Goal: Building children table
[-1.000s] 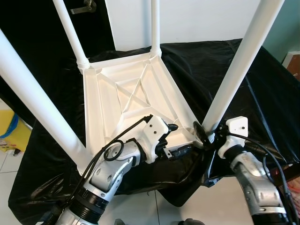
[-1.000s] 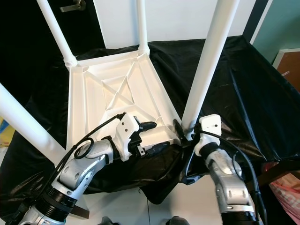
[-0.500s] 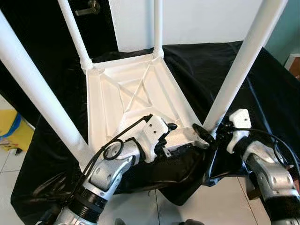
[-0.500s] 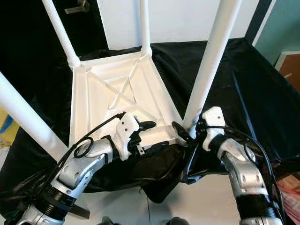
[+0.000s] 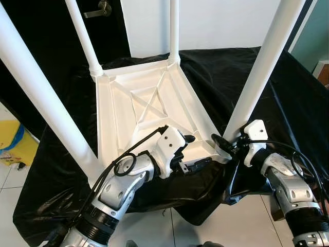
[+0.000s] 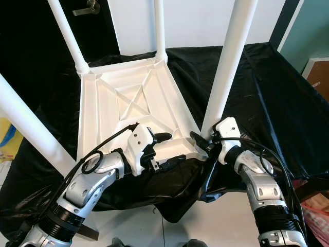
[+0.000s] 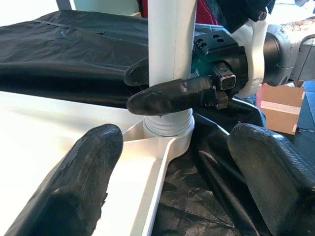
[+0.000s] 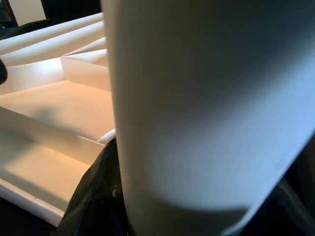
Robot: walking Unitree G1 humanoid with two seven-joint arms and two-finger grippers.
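Left eye view gives me the white children's table (image 5: 149, 103) upside down on a black plastic sheet (image 5: 288, 103), all four legs pointing up. My right gripper (image 5: 222, 144) is clamped around the base of the near right leg (image 5: 257, 77), just above its corner socket; the left wrist view confirms a finger (image 7: 170, 96) on each side. My left gripper (image 5: 191, 152) sits spread wide at the tabletop's near edge, holding nothing.
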